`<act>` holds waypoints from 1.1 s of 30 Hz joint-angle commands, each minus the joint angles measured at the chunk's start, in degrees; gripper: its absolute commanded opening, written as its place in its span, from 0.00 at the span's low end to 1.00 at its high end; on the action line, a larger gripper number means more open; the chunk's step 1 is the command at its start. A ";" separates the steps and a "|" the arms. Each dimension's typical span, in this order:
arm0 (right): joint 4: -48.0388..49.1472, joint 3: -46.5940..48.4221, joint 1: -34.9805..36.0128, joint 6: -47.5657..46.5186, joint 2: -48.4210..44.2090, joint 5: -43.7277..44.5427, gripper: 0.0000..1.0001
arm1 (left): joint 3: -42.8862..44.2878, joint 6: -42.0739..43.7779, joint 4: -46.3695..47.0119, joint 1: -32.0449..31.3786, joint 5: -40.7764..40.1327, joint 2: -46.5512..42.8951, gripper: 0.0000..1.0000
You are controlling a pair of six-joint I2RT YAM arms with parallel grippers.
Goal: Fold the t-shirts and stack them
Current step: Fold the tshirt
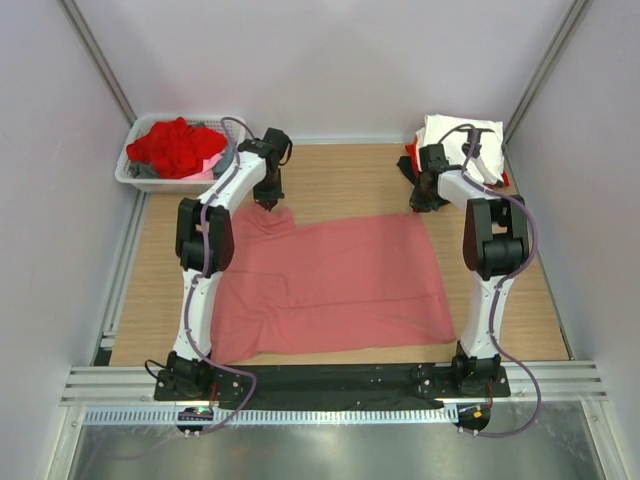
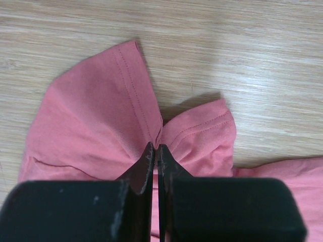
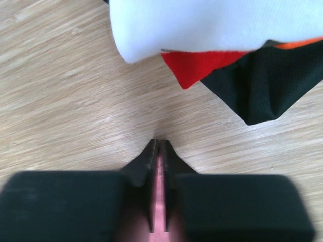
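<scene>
Well, I judge the job somewhere past its start but far from finished: a stack sits in the far right corner of the table (image 1: 340, 180), with the white tee (image 3: 212, 25) on top and a red tee (image 3: 202, 63) and a black tee (image 3: 257, 85) showing beneath it, so at least three look done. The salmon-pink t-shirt (image 1: 330, 285) lies spread flat across the middle of the table, its hem toward the right, and I see its near side already folded over. My left gripper (image 2: 155, 148) is down at the shirt's far left corner, jaws pressed together on a pinch of pink cloth where the sleeve bunches into creases. My right gripper (image 3: 158, 143) is at the shirt's far right corner, just beside the stack, jaws likewise closed; the wrist view is blurred, but the pink sliver between the fingers appears to be the shirt's edge, so I take it that I have hold there too. With both far corners gripped, the next fold of this shirt seems to be the step in hand. Beyond that, the white basket (image 1: 125, 168) in the far left corner holds a heap of red t-shirts (image 1: 175, 145) with some grey cloth (image 1: 228, 155) at its side, all unfolded, so a good share of the work is left
</scene>
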 commanded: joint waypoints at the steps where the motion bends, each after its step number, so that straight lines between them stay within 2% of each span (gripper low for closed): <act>1: 2.14 -3.94 0.02 0.62 -1.19 -3.22 0.05 | 0.08 0.69 -0.49 0.26 -0.89 -3.85 0.00; 2: 2.40 -4.48 0.11 0.71 -1.63 -3.57 0.01 | 0.00 0.69 -0.49 0.26 -0.98 -3.94 0.00; 7: 3.28 -6.85 0.11 0.45 -4.35 -4.10 0.01 | 0.26 0.69 -0.66 0.26 -1.50 -4.73 0.00; 11: 1.54 -6.42 0.11 -0.25 -7.08 -0.26 0.01 | 0.17 0.69 -0.49 0.26 -2.03 -5.87 0.00; 12: 0.48 -5.81 0.11 -0.61 -7.69 0.81 0.06 | 0.17 0.60 -0.49 0.26 -2.03 -5.96 0.00; 13: -1.18 -5.02 0.11 -1.04 -7.96 2.04 0.37 | 0.08 0.60 -0.31 0.26 -2.03 -6.14 0.00; 15: -2.60 -4.40 0.11 -1.57 -8.92 6.34 0.59 | -0.09 0.43 -0.22 0.26 -2.03 -6.49 0.00; 16: -3.04 -4.65 0.11 -1.75 -9.45 7.40 0.62 | -0.09 0.51 -0.31 0.26 -2.12 -6.49 0.00; 22: -3.13 -4.75 0.11 -1.40 -10.51 5.83 0.65 | 0.00 0.96 -0.31 0.35 -2.12 -6.93 0.00; 33: -1.46 -0.71 0.28 -0.78 -3.13 0.64 0.63 | -0.88 1.04 -0.13 0.96 -1.95 -7.80 0.00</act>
